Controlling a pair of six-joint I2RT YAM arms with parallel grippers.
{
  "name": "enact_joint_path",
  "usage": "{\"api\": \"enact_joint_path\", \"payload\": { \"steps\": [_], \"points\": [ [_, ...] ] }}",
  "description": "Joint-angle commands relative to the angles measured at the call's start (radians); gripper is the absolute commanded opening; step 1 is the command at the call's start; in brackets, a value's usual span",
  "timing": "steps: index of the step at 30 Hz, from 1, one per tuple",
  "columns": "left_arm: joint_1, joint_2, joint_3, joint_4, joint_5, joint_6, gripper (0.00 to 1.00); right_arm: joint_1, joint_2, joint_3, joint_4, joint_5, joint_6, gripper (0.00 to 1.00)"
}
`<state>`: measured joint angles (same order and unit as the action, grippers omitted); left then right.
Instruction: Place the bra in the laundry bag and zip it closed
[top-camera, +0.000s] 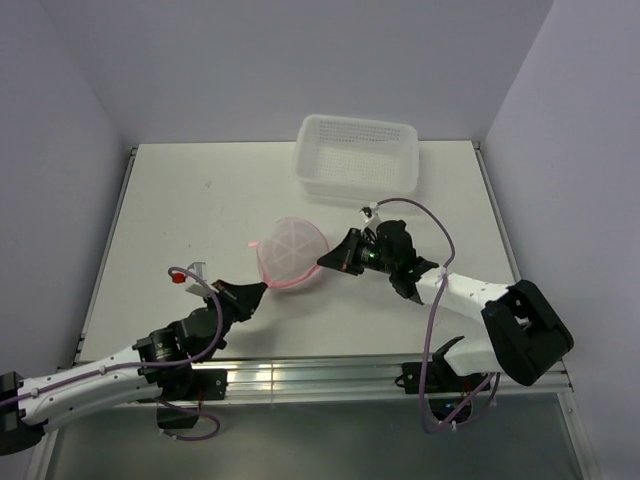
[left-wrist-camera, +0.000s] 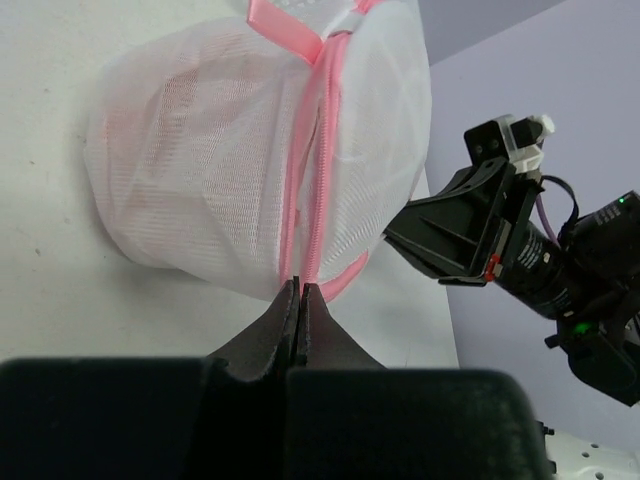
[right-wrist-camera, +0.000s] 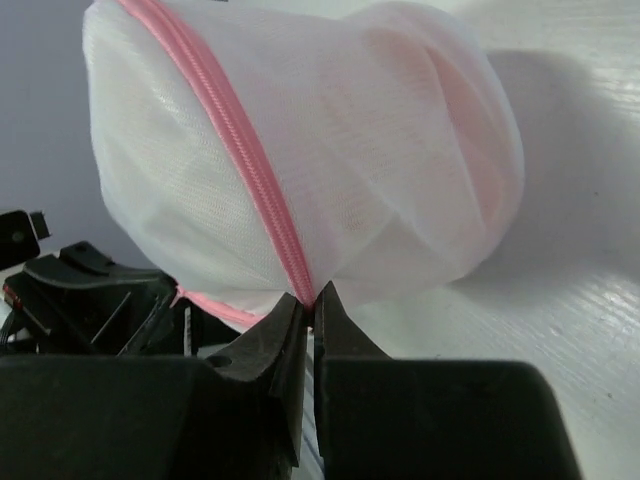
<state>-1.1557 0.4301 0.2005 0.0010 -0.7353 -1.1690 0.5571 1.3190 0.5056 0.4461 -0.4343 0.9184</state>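
Centre of counter (top-camera: 180, 210): laundry bag (top-camera: 290, 252), its pink zipper rim (right-wrist-camera: 250, 170) partly open near the left end effector. Inside it the bra (right-wrist-camera: 470, 170) shows pale pink through the mesh. The left end effector (left-wrist-camera: 298, 290) is clamped on the rim, and the right end effector (right-wrist-camera: 312, 300) is clamped on the rim opposite. A white perforated basket (top-camera: 350, 185) stands apart at the far edge.

The laundry bag (right-wrist-camera: 330, 170) fills the upper frame; its pink zipper (right-wrist-camera: 240, 150) runs diagonally down to the right gripper (right-wrist-camera: 312, 305), whose jaws pinch the rim; the bra (right-wrist-camera: 470, 130) shows pale pink through the mesh.
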Motion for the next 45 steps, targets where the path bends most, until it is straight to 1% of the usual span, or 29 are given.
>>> {"api": "enact_joint_path", "payload": {
  "steps": [1, 2, 3, 4, 5, 6, 7, 8, 9, 10, 11, 13, 14, 15, 17, 19, 22, 23, 26, 31, 33, 34, 36, 38, 40, 41, 42, 45],
  "points": [
    [-0.001, -0.024, 0.030, -0.116, -0.072, 0.038, 0.00, -0.069, 0.012, 0.105, -0.046, 0.057, -0.081, 0.02],
    [-0.001, 0.005, 0.031, -0.093, -0.050, 0.046, 0.00, -0.060, 0.014, 0.122, -0.067, 0.057, -0.081, 0.06],
    [-0.001, 0.030, 0.034, -0.067, -0.038, 0.048, 0.00, -0.057, 0.010, 0.117, -0.063, 0.062, -0.075, 0.14],
    [-0.001, 0.056, 0.037, -0.012, -0.026, 0.048, 0.00, -0.054, 0.000, 0.111, -0.058, 0.055, -0.072, 0.36],
    [-0.002, 0.112, 0.039, 0.031, -0.001, 0.048, 0.00, -0.045, -0.026, 0.093, -0.064, 0.060, -0.070, 0.47],
    [-0.002, 0.142, 0.043, 0.060, 0.007, 0.046, 0.00, -0.040, -0.047, 0.079, -0.070, 0.069, -0.061, 0.65],
    [-0.002, 0.166, 0.043, 0.121, 0.011, 0.043, 0.00, -0.036, -0.094, 0.061, -0.072, 0.090, -0.055, 0.71],
    [-0.002, 0.209, 0.042, 0.157, 0.020, 0.040, 0.00, -0.013, -0.118, 0.022, -0.069, 0.101, -0.049, 0.75],
    [-0.002, 0.228, 0.039, 0.192, 0.025, 0.042, 0.00, 0.004, -0.142, 0.008, -0.073, 0.114, -0.046, 0.81],
    [-0.002, 0.246, 0.042, 0.245, 0.025, 0.045, 0.00, 0.026, -0.176, -0.002, -0.089, 0.129, -0.049, 0.82],
    [-0.002, 0.283, 0.048, 0.258, 0.017, 0.046, 0.00, 0.046, -0.191, -0.025, -0.116, 0.167, -0.050, 0.82],
    [-0.002, 0.311, 0.071, 0.302, 0.013, 0.051, 0.00, 0.099, -0.231, -0.058, -0.103, 0.199, -0.030, 0.81],
    [-0.002, 0.331, 0.076, 0.321, 0.016, 0.066, 0.00, 0.113, -0.234, -0.085, -0.066, 0.209, -0.015, 0.80],
    [-0.002, 0.340, 0.079, 0.338, 0.030, 0.069, 0.00, 0.127, -0.233, -0.091, -0.046, 0.209, 0.012, 0.76],
    [-0.002, 0.366, 0.091, 0.361, 0.042, 0.077, 0.00, 0.168, -0.204, -0.084, 0.009, 0.204, 0.033, 0.74],
    [-0.002, 0.380, 0.097, 0.364, 0.059, 0.075, 0.00, 0.201, -0.170, -0.073, 0.043, 0.216, 0.054, 0.67],
    [-0.002, 0.386, 0.083, 0.386, 0.080, 0.063, 0.00, 0.208, -0.107, -0.047, 0.121, 0.181, 0.088, 0.61],
    [-0.002, 0.386, 0.077, 0.387, 0.083, 0.052, 0.00, 0.210, -0.092, -0.042, 0.170, 0.172, 0.099, 0.60],
    [-0.002, 0.391, 0.063, 0.401, 0.100, 0.037, 0.00, 0.213, -0.027, -0.029, 0.236, 0.138, 0.148, 0.56],
    [-0.004, 0.391, 0.053, 0.424, 0.117, 0.037, 0.00, 0.219, 0.052, -0.010, 0.249, 0.151, 0.152, 0.49],
    [-0.002, 0.392, 0.059, 0.427, 0.123, 0.045, 0.00, 0.218, 0.062, -0.016, 0.292, 0.154, 0.171, 0.43],
    [-0.002, 0.394, 0.060, 0.427, 0.125, 0.046, 0.00, 0.219, 0.068, -0.007, 0.293, 0.154, 0.171, 0.42],
    [-0.002, 0.395, 0.060, 0.427, 0.128, 0.045, 0.00, 0.219, 0.072, -0.001, 0.298, 0.152, 0.169, 0.28],
    [-0.002, 0.389, 0.053, 0.426, 0.129, 0.042, 0.00, 0.219, 0.072, 0.002, 0.293, 0.164, 0.162, 0.22],
    [-0.002, 0.381, 0.050, 0.421, 0.129, 0.039, 0.00, 0.219, 0.062, 0.004, 0.290, 0.178, 0.151, 0.07],
    [-0.002, 0.372, 0.048, 0.401, 0.126, 0.037, 0.00, 0.218, 0.057, 0.004, 0.281, 0.181, 0.140, 0.02],
    [-0.002, 0.363, 0.050, 0.381, 0.122, 0.035, 0.00, 0.216, 0.051, 0.004, 0.270, 0.190, 0.134, 0.00],
    [-0.002, 0.308, 0.048, 0.297, 0.090, 0.037, 0.00, 0.204, 0.023, -0.004, 0.227, 0.210, 0.106, 0.00]
  ]
}}
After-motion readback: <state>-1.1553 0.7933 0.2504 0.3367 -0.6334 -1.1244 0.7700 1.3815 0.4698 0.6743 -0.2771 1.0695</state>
